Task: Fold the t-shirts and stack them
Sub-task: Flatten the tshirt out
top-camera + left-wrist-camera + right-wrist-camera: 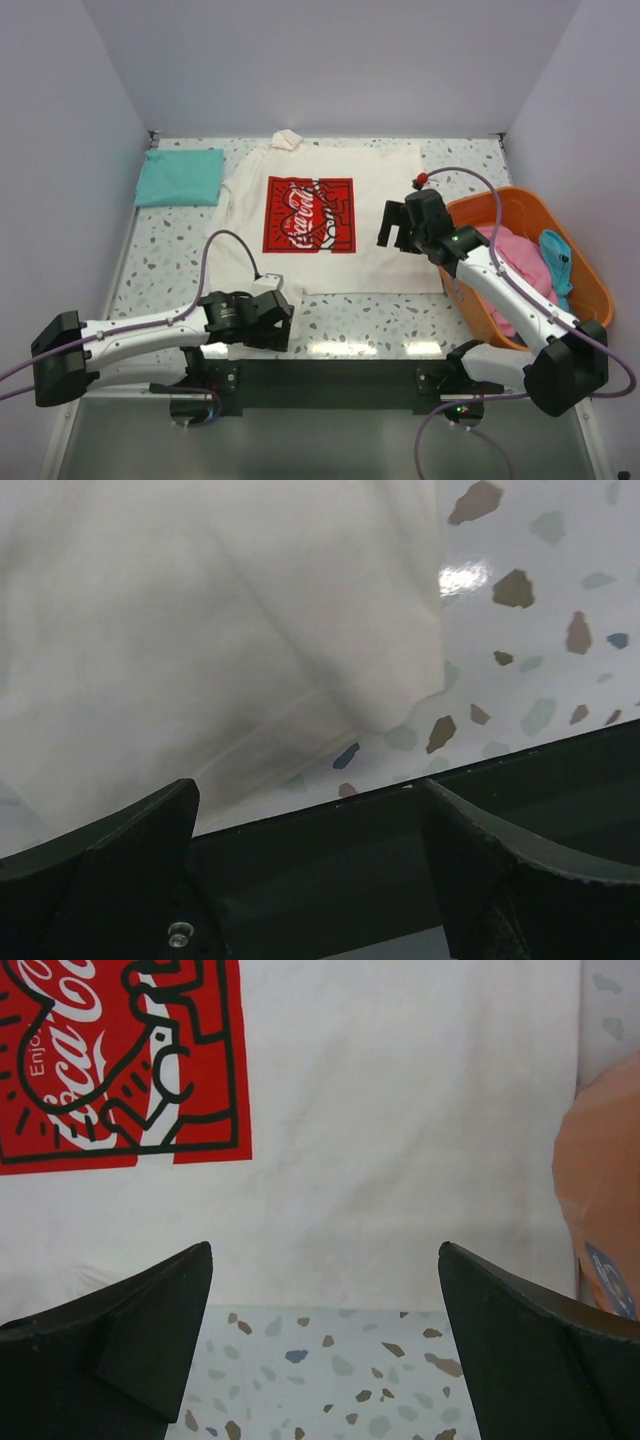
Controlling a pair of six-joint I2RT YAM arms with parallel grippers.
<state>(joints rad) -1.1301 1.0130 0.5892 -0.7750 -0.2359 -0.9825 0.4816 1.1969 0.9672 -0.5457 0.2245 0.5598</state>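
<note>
Top camera looks down from behind; both wrist cameras closely face, apparently, the same cream shirt point(385, 175).

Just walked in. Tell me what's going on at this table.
Two robot arms are working on folding t-shirts. A cream t-shirt with a red print lies spread flat on the table, not yet folded. The left gripper is open at its near sleeve, and the right gripper is open above its near right side; neither holds anything. A teal shirt lies folded at the far left corner. Pink and blue shirts wait in the orange basket on the right.
</note>
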